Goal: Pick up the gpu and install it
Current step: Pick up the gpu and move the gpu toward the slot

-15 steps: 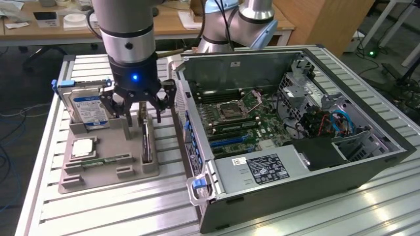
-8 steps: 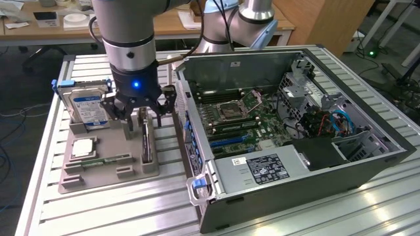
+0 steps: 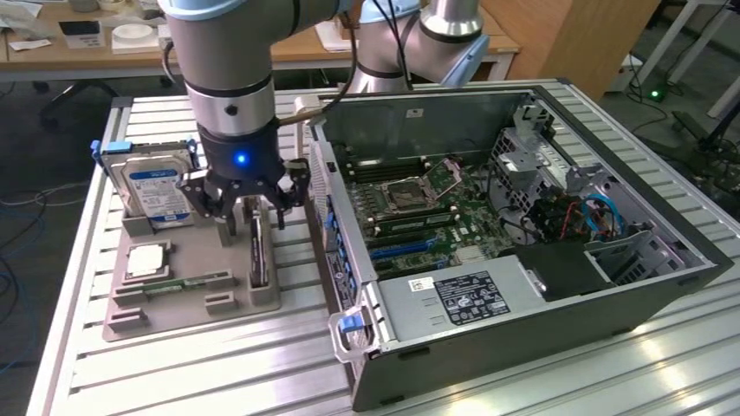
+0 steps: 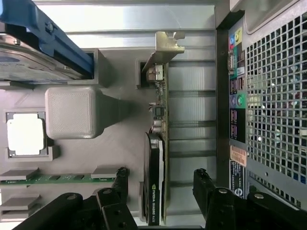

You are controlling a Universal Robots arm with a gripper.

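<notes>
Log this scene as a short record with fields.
pincer: open, one finger on each side of the gpu, not clamped
gpu: standing on edge in a slot of the grey tray
tray also holds: hard drive, processor, memory stick
computer case: open, beside the tray, gpu not yet inside

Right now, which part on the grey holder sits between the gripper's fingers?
The gpu, standing on edge, green board with black cooler. The gripper straddles it, open; hard drive, processor and memory stick sit aside.
</notes>
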